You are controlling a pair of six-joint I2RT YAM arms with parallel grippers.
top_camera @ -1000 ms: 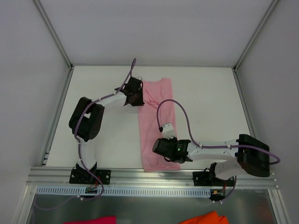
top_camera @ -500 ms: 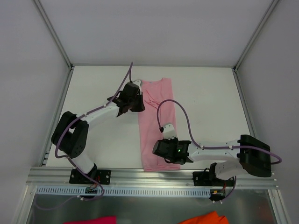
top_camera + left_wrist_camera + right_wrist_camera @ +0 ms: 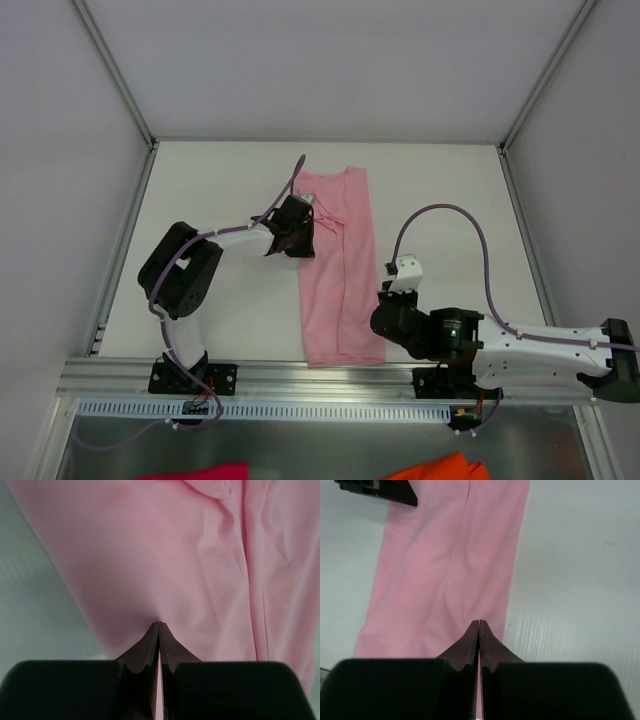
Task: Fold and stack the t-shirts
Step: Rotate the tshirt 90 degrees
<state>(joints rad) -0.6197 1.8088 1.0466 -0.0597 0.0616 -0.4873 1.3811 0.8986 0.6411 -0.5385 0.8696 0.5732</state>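
Observation:
The light pink t-shirt lies on the white table as a long narrow strip, running from the far middle to the near edge. My left gripper is shut, its tips low over the shirt's upper left part; the cloth there lies flat, not pinched. My right gripper is shut and hovers at the shirt's lower right edge, with the tips well above the cloth and bare table to the right.
A metal rail runs along the table's near edge with both arm bases on it. A magenta cloth scrap and an orange cloth scrap lie below the rail. White walls enclose the table.
My right gripper has pulled back to the right, from on top of the shirt's lower part to its right edge. My left gripper shifted slightly along the shirt's upper left edge.

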